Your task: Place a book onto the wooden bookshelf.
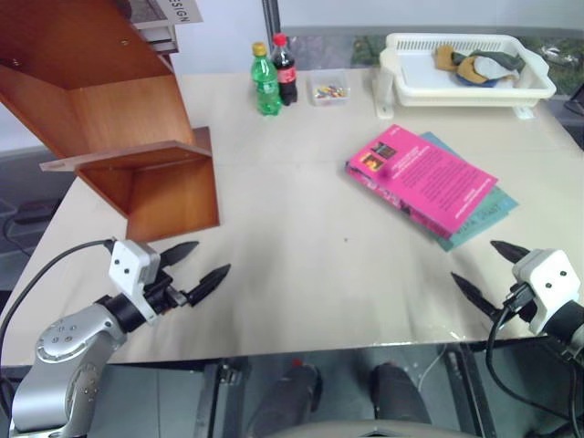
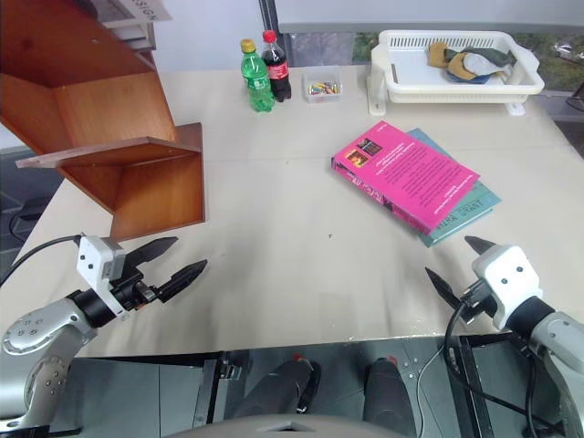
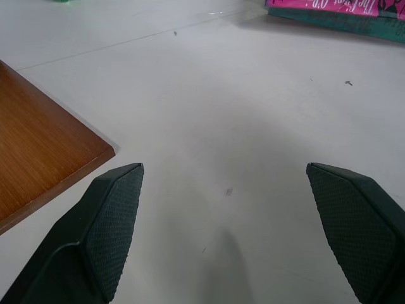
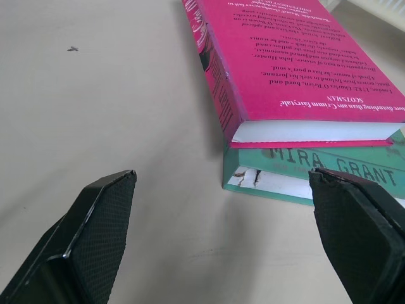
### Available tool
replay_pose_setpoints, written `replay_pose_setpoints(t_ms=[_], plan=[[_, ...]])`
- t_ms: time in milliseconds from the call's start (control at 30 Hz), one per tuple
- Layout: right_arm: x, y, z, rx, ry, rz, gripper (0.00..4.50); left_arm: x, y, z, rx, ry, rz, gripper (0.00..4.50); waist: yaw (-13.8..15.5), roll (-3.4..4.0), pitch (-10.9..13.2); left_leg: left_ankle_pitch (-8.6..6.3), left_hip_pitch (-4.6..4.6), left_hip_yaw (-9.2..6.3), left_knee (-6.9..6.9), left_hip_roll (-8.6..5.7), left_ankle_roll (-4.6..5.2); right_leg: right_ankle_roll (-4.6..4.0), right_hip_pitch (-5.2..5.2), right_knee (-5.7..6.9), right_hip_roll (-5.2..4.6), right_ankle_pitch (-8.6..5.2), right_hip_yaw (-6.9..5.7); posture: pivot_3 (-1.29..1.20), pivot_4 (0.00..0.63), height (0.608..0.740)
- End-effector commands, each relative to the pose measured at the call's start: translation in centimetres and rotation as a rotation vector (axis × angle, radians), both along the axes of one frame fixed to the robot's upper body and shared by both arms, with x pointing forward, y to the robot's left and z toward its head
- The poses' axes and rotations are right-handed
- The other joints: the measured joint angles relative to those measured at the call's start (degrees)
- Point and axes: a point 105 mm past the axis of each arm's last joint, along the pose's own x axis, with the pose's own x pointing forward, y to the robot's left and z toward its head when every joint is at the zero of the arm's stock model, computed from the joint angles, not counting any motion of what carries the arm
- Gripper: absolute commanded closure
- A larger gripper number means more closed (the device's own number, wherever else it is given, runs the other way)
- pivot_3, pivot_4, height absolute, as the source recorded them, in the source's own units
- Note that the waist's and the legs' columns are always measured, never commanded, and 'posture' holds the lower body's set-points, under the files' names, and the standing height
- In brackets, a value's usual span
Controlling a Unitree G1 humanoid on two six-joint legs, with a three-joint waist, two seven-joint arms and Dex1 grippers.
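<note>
The pink book (image 1: 422, 178) lies flat on the cream table (image 1: 301, 265), right of centre, stacked on a thinner teal book (image 1: 479, 214). The wooden bookshelf (image 1: 119, 119) stands at the table's left, tilted in the view, its open compartments facing me. My left gripper (image 1: 194, 266) hovers open near the front left edge, just in front of the shelf's lower corner. My right gripper (image 1: 488, 269) is open at the front right, a short way before the books; the right wrist view shows the pink book (image 4: 278, 69) ahead between the spread fingers (image 4: 95, 234).
At the back stand a green bottle (image 1: 265, 80), a cola bottle (image 1: 285, 69) and a small clear box of coloured bits (image 1: 328, 89). A white basket (image 1: 465, 68) with cloths sits back right. Bare tabletop stretches between shelf and books.
</note>
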Motion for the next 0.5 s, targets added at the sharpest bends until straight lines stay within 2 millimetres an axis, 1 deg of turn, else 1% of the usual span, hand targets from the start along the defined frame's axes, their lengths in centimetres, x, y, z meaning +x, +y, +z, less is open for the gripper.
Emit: replay_pose_setpoints(t_ms=[33, 167, 500], plan=[[0.1, 0.0, 0.7, -0.019, -0.031, 0.012, 0.00, -0.1, 0.2, 1.7, 0.030, -0.066, 0.006, 0.10, 0.0, 0.00, 0.0, 0.00, 0.00, 0.00, 0.00, 0.00, 0.00, 0.00, 0.00, 0.00, 0.00, 0.00, 0.00, 0.00, 0.150, 0.740], [0.5, 0.4, 0.5, -0.019, -0.028, 0.040, 0.00, 0.3, -0.4, 2.1, 0.033, -0.082, 0.000, 0.10, 0.0, 0.00, 0.0, 0.00, 0.01, 0.02, 0.00, 0.01, 0.00, 0.00, 0.01, 0.00, 0.00, 0.00, 0.01, 0.00, 0.150, 0.740], [0.9, 1.1, 0.5, -0.041, -0.048, 0.021, 0.00, 1.1, -1.4, 2.4, 0.025, -0.094, -0.053, 0.10, 0.3, 0.00, 0.0, -0.01, 0.01, 0.03, 0.00, 0.03, -0.02, -0.01, 0.00, 0.00, 0.03, 0.00, 0.02, 0.00, 0.150, 0.740]])
